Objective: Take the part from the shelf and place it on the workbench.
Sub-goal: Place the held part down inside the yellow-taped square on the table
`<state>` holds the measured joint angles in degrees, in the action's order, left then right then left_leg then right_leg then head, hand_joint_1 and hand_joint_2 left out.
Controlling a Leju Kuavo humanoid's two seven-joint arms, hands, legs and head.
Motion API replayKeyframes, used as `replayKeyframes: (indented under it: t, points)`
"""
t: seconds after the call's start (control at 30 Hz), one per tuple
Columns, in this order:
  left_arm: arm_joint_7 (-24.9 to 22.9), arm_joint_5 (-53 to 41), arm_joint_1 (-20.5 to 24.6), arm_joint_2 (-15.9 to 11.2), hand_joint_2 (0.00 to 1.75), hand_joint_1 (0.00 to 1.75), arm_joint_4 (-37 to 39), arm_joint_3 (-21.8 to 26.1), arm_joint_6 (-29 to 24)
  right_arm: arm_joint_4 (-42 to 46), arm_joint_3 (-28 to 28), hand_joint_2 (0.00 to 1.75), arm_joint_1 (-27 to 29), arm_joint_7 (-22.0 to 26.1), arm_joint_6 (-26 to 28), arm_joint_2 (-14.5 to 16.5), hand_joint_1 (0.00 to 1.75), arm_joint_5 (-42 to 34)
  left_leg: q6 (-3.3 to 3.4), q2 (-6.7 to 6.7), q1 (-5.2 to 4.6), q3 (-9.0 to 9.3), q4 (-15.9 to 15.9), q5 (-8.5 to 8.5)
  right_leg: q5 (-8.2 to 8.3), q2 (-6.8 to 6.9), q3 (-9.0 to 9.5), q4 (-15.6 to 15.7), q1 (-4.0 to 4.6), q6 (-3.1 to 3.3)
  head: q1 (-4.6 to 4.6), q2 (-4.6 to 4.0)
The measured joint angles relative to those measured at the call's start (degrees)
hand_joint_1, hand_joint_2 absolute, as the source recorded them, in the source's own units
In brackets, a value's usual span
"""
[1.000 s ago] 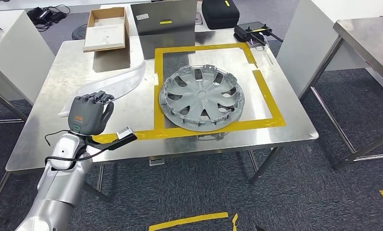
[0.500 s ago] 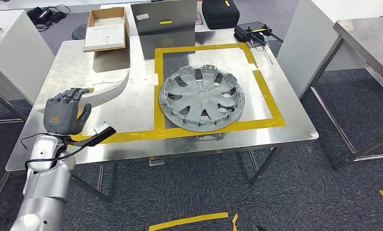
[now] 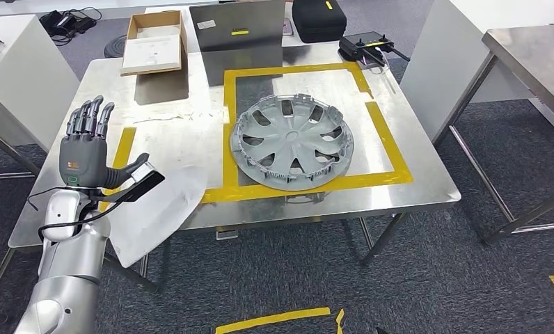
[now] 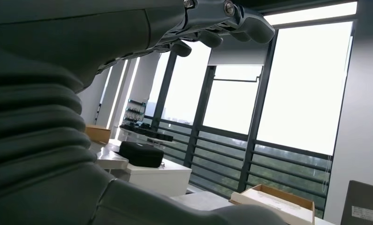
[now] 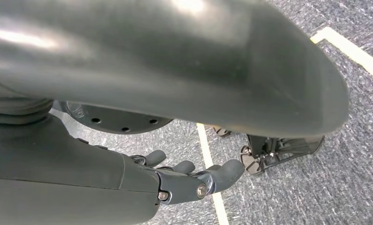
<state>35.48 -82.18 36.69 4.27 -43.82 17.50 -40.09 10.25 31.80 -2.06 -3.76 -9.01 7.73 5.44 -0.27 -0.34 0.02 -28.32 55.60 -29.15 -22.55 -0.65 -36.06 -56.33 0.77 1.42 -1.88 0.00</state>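
Wheel cover down on the counter, my right hand free.

The grey wheel cover (image 3: 292, 141) lies flat on the steel counter (image 3: 427, 182), inside the yellow tape outline (image 3: 389, 139), near the front edge. My left hand (image 3: 83, 154) is raised over the counter's left front corner, well apart from the cover, fingers (image 3: 88, 118) straight up, spread, a translucent sheet hanging at the thumb. My right hand (image 5: 184, 180) hangs over the grey carpet (image 5: 344, 183), fingers loosely apart, empty.

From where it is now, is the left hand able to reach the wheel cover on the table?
Probably yes. The left hand is raised with its fingers apart beside the table, and bare steel lies between it and the wheel cover. A translucent sheet hangs at the hand's thumb, by the near edge.
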Motion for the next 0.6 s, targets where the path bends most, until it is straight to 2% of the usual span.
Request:
replayKeyframes:
  t: [0.33, 0.6]
  points:
    - [3.7, 2.3, 0.1, 0.8, 0.00, 0.00, -0.3, 1.3, 0.0, 0.0, 0.0, 0.00, 0.0, 0.1, -0.6, 0.0, 0.00, 1.4, 0.03, 0.00, -0.05, -0.01, 0.0, -0.03, 0.01, 0.00, 0.07, 0.0, -0.02, -0.03, 0.00, 0.00]
    - [4.6, 5.9, -0.6, 1.0, 0.00, 0.00, -1.2, 1.7, 0.0, 0.0, 0.0, 0.00, 0.0, 0.0, -0.6, 0.0, 0.00, 2.0, 0.44, 0.00, -0.39, -0.06, 0.4, -0.17, 0.17, 0.02, 0.21, 0.0, -0.24, -0.44, 0.00, 0.00]
